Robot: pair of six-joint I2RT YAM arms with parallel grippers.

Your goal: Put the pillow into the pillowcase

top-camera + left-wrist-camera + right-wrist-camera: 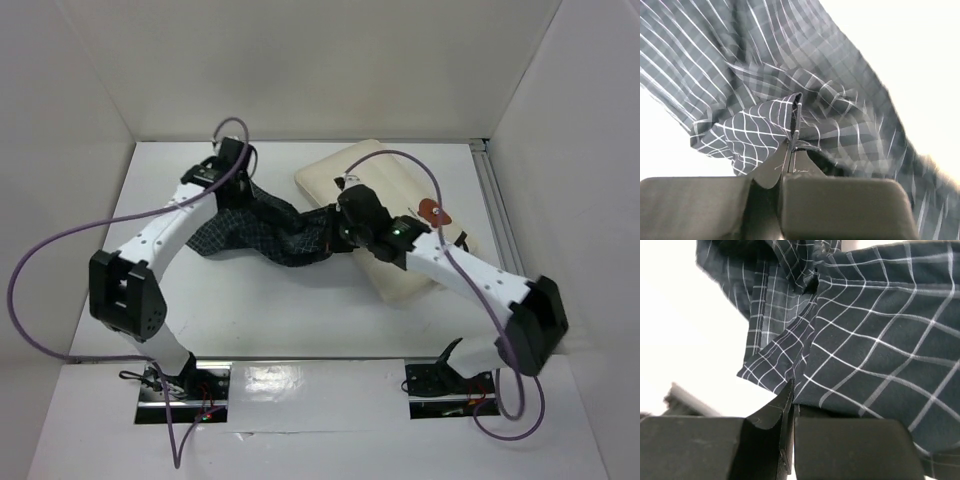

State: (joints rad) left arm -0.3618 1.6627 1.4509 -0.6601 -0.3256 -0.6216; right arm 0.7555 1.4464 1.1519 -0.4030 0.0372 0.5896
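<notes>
The pillowcase (pixel 283 236), dark with a fine white check, is held up crumpled over the white table between my two grippers. The cream pillow (pixel 325 178) lies slantwise at the right, its middle covered by my right arm; a small brown print (pixel 433 211) shows on it. My left gripper (pixel 243 197) is in from the pillowcase's left end, and in the left wrist view it (pixel 792 146) is shut on a fold of the pillowcase (pixel 765 75). My right gripper (pixel 343 232) is at the cloth's right end beside the pillow, and in the right wrist view it (pixel 792 392) is shut on an edge of the pillowcase (pixel 875 340).
White walls close in the table at the back, left and right. A metal rail (pixel 497 205) runs along the right edge. Purple cables (pixel 60 255) loop off both arms. The arm bases (pixel 180 385) are bolted at the near edge.
</notes>
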